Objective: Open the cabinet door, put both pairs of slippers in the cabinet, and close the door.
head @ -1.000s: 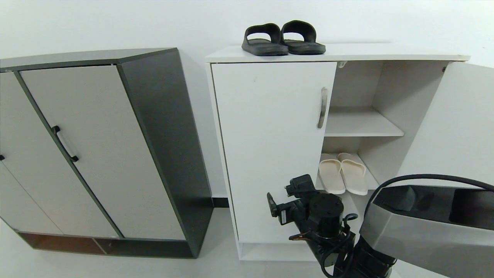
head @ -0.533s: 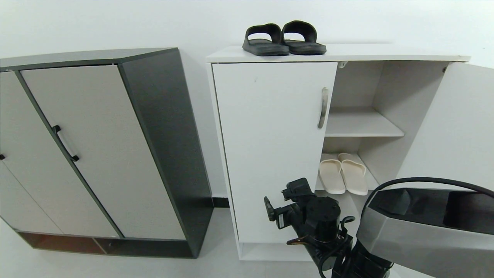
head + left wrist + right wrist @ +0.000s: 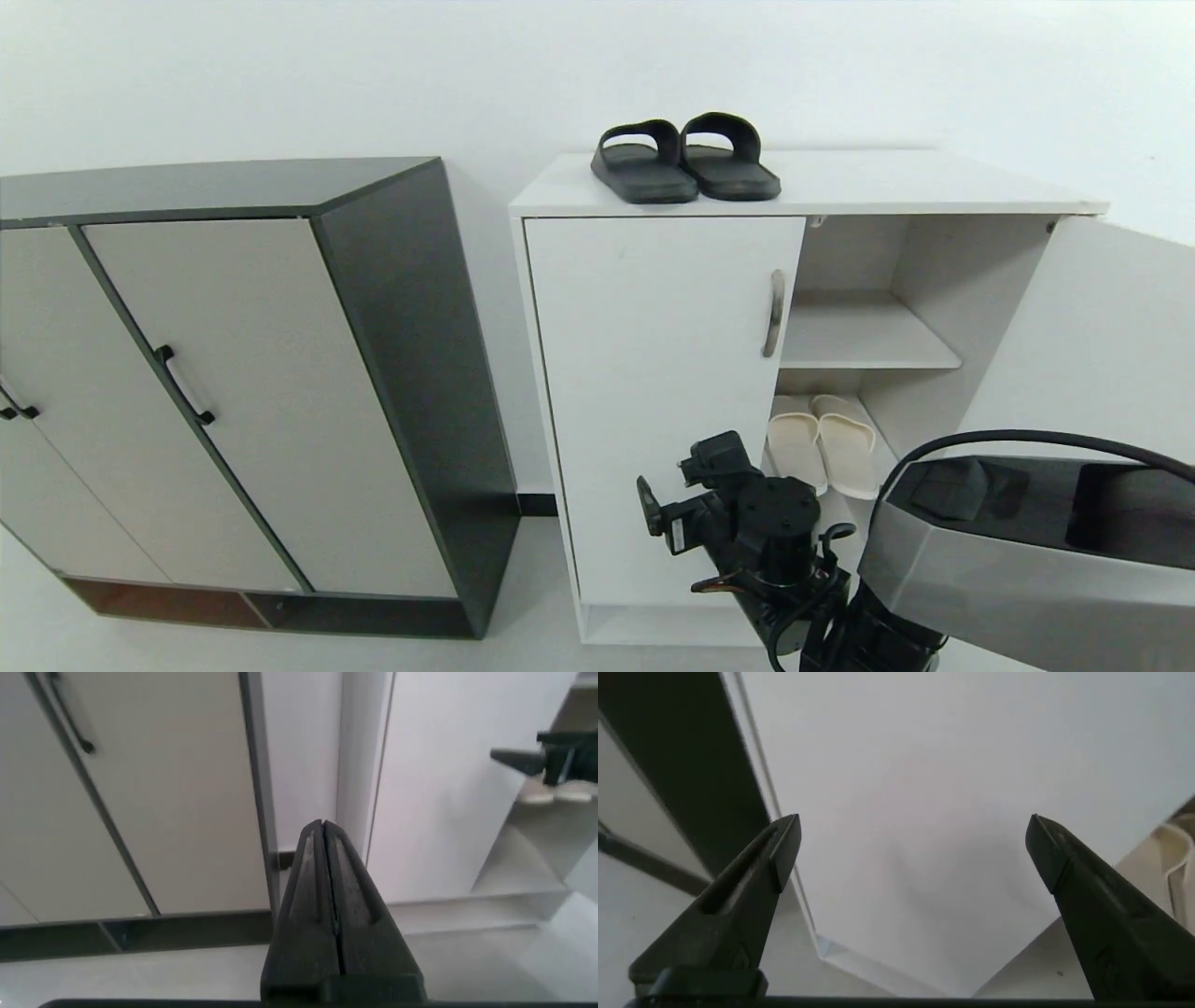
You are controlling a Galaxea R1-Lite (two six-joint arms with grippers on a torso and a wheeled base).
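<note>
The pair of black rubber slide slippers [image 3: 686,163] sits atop the white two-door cabinet [image 3: 653,392]; the cream foam pair [image 3: 822,439] lies on its lower shelf. The black ones look light, bendy and grippy, so the strap seems the best hold. The right hand [image 3: 912,826] gapes apart and the left hand [image 3: 322,835] is pressed together.

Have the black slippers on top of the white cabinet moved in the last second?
No. The black slippers sit at the same spot on the white cabinet's top; the camera shifted.
</note>
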